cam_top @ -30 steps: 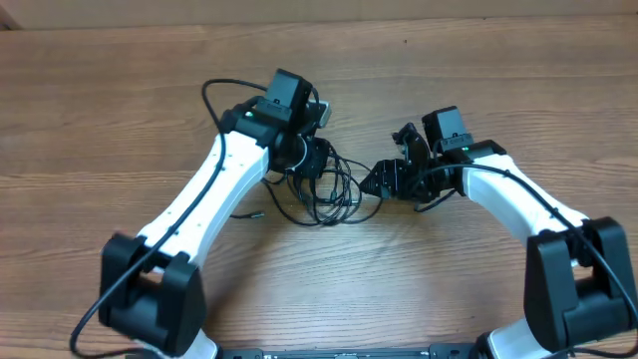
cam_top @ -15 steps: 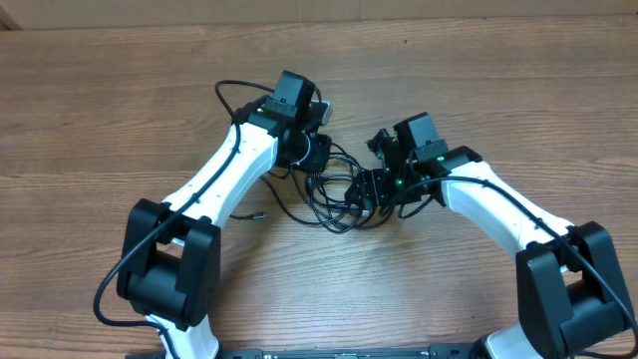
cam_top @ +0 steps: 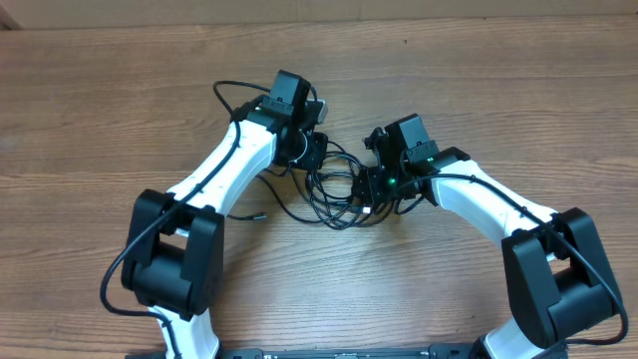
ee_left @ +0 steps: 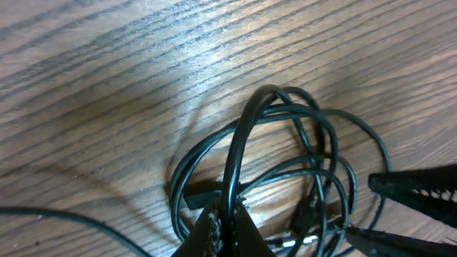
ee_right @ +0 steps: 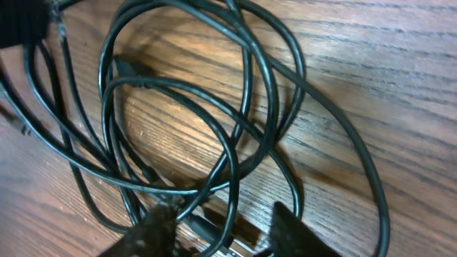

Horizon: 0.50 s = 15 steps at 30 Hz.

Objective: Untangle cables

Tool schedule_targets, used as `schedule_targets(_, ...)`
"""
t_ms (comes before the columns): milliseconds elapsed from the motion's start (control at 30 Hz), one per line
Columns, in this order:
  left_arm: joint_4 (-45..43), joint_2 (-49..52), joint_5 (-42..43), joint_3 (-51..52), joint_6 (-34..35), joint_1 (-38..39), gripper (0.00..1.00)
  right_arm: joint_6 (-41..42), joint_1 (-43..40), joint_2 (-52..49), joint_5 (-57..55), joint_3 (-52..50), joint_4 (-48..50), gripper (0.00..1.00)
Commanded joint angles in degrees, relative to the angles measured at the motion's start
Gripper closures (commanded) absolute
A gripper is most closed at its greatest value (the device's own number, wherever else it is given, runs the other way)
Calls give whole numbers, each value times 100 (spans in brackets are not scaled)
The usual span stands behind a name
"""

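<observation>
Clamps one strand of the cables point(ee_left: 235, 143) in the left gripper point(ee_left: 223, 225) and holds the right gripper point(ee_right: 221, 218) open astride loops on the table point(cam_top: 449, 80).

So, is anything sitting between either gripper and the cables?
Nothing visible does. The left gripper is closed on one strand of the cables. The right gripper is open with its fingers either side of the loops, so both are at the bundle with nothing else between.
</observation>
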<state>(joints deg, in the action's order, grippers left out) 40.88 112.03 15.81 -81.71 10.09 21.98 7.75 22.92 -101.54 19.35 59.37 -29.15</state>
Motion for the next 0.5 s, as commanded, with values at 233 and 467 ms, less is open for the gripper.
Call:
schedule_targets(233,-177,197,31,39,-109,-22,96,-61,28,-28,-55,-46,103,65)
schedule_targets(467,-190,197,33,39,-109,-22,96,-59,28,-28,-175,-46,251,67)
